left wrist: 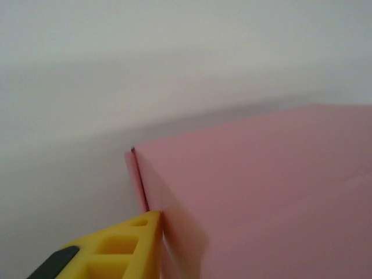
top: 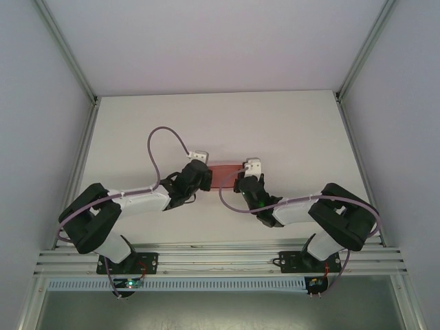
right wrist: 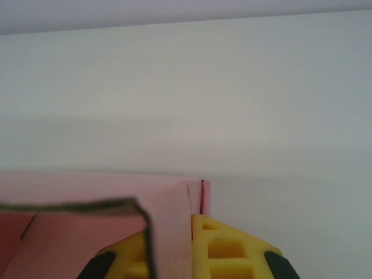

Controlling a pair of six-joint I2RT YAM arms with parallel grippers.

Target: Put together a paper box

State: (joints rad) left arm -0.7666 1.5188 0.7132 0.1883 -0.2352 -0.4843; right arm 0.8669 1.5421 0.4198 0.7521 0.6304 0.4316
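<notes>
The pink paper box [top: 225, 174] lies flat at the middle of the table, between my two grippers. My left gripper [top: 205, 173] is at its left end. In the left wrist view one yellow finger [left wrist: 135, 244] rests against the end wall of the box [left wrist: 261, 192], and the other finger is hidden behind the card. My right gripper [top: 241, 178] is at the right end. In the right wrist view it [right wrist: 170, 238] is shut on the box's upright end wall [right wrist: 171, 200], a yellow finger on each side. A blurred flap edge [right wrist: 87, 204] crosses close to that camera.
The white table [top: 289, 130] is bounded by metal frame posts [top: 82, 130] at left and right and a rail [top: 220, 260] at the near edge. Both arms' purple cables [top: 165, 137] loop above the surface.
</notes>
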